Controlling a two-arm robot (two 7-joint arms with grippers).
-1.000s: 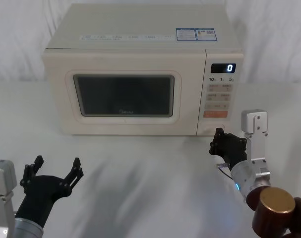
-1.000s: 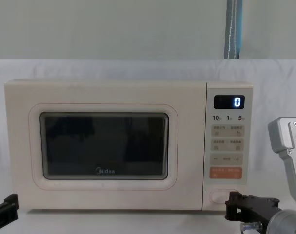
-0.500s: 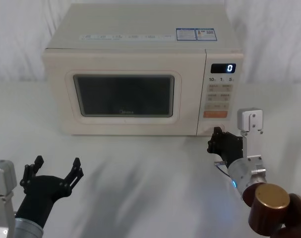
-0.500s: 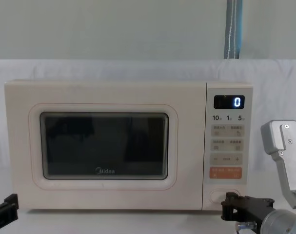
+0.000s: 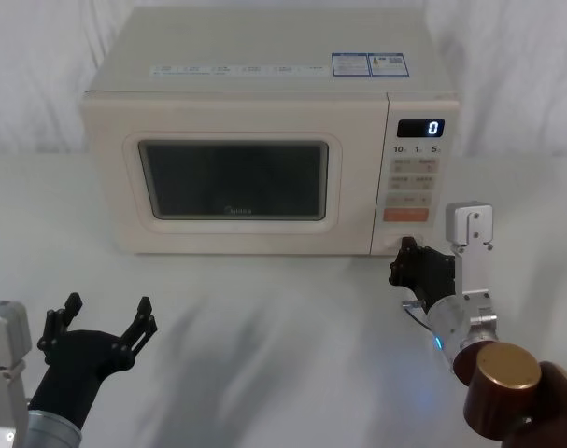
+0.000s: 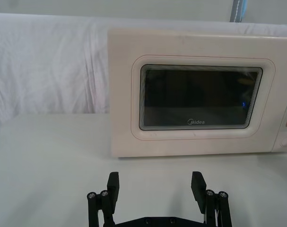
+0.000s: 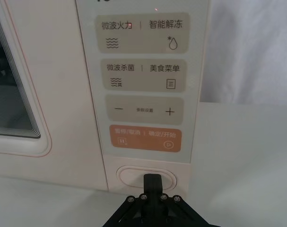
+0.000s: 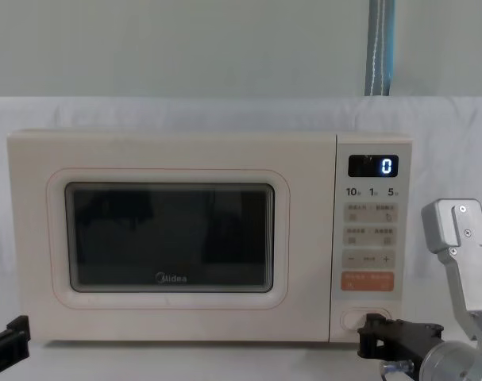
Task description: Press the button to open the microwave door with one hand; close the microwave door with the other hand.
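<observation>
The cream microwave [image 5: 264, 93] stands at the back of the table, and its door [image 5: 232, 182] [image 8: 169, 238] [image 6: 195, 97] is closed. At the foot of the control panel sits the oval button [image 7: 131, 176] [image 8: 352, 319]. My right gripper [image 7: 152, 179] [image 5: 406, 254] [image 8: 370, 326] is shut. Its tip is at the middle of the button, and I cannot tell whether it presses in. My left gripper [image 5: 108, 305] [image 6: 155, 177] hovers open low at the front left, well short of the door, holding nothing.
The orange key [image 7: 145, 138] sits just above the button, with small cream keys [image 7: 143, 79] higher up. The display [image 8: 373, 165] reads 0. A white cloth [image 5: 264, 355] hangs behind the table, and a blue strap [image 8: 379, 48] hangs on the wall behind.
My right gripper has crept forward and a little left, bringing its tip onto the button. The door has stayed closed and the left arm has not moved.
</observation>
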